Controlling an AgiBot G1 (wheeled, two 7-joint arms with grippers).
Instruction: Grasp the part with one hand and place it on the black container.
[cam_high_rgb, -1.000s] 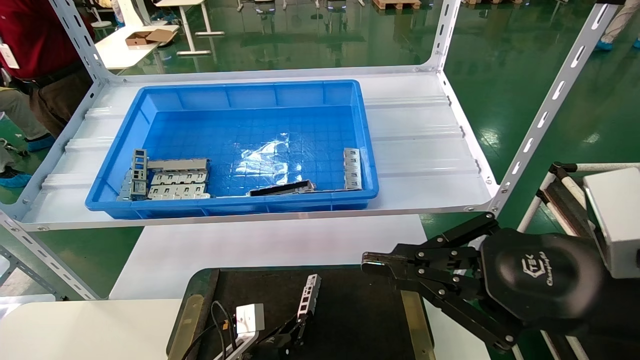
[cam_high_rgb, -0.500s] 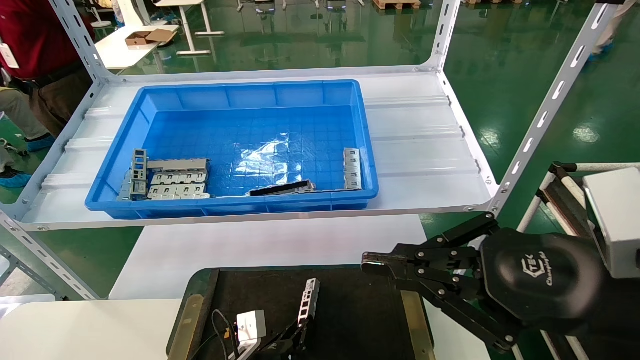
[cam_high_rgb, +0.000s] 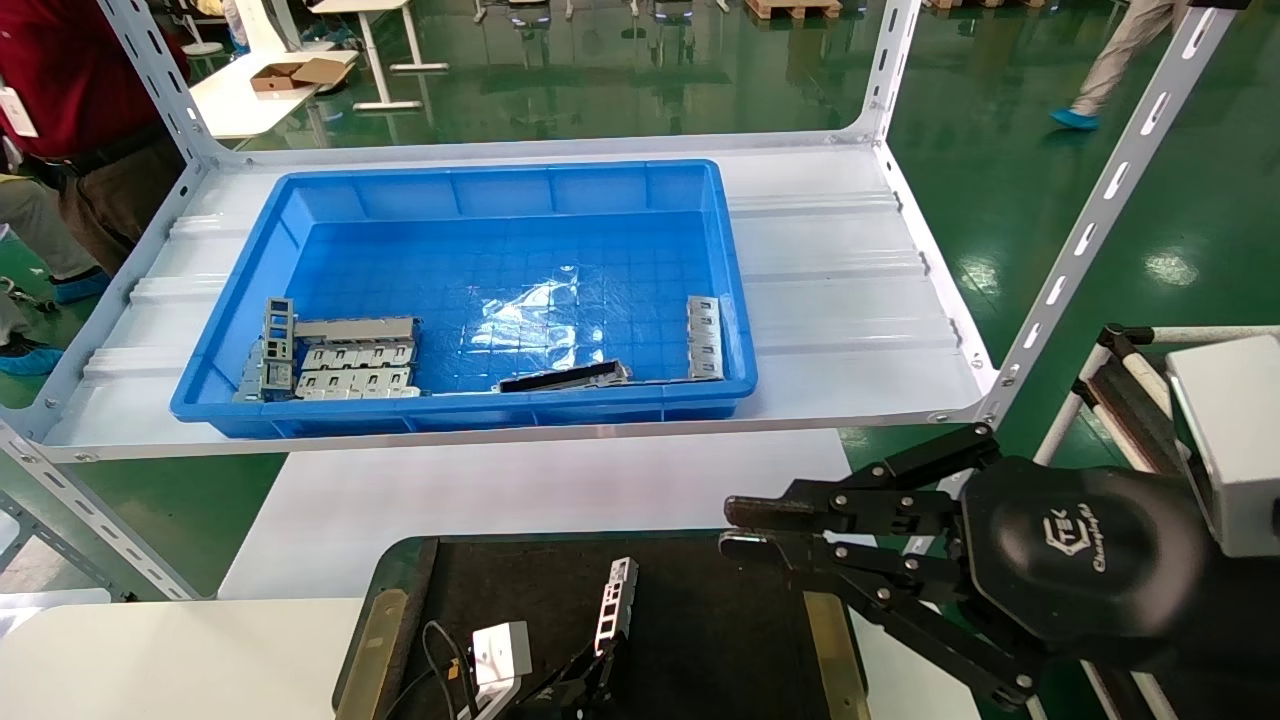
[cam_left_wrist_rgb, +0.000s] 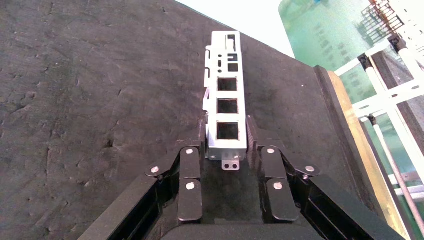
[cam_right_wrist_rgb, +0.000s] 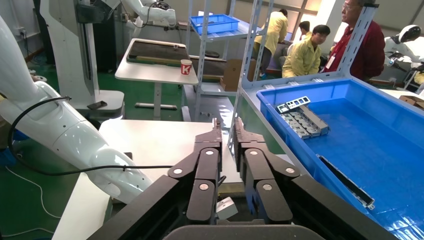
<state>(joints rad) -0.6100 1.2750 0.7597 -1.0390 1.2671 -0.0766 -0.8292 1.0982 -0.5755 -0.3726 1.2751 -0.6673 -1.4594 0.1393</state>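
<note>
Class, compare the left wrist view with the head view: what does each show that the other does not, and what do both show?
Left wrist only: the left gripper's fingers clamped on the part's near end, and its square cut-outs in close detail.

Head only: the blue bin on the shelf with other brackets and a dark strip, and the right gripper over the black container's far right corner.

Both: the part, held by the left gripper over the black container.
</note>
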